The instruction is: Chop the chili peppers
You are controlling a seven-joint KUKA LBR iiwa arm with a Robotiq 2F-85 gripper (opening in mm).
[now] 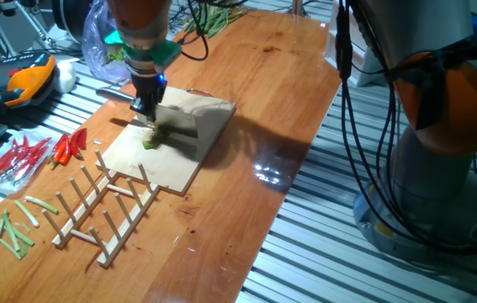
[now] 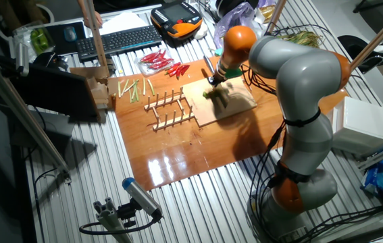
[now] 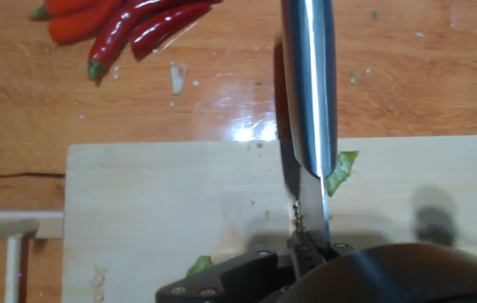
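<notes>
A small bright green chili piece (image 1: 150, 141) lies on the pale wooden board (image 1: 179, 164), near its far left side. In the hand view one green chunk (image 3: 340, 172) sits just right of the knife blade (image 3: 310, 84), and another bit (image 3: 200, 267) shows at the lower edge. My gripper (image 1: 145, 108) is shut on the knife and holds the blade over the board (image 3: 154, 210), beside the chili. In the other fixed view the gripper (image 2: 213, 79) is over the board's far edge, with the chili (image 2: 207, 94) just below it.
Long red chilies (image 1: 70, 147) lie left of the board on the brown table top, also seen in the hand view (image 3: 129, 25). A wooden peg rack (image 1: 103, 206) stands in front of the board. Pale green stalk sticks (image 1: 2, 231) lie at the left front. An orange pendant (image 1: 28, 80) sits behind.
</notes>
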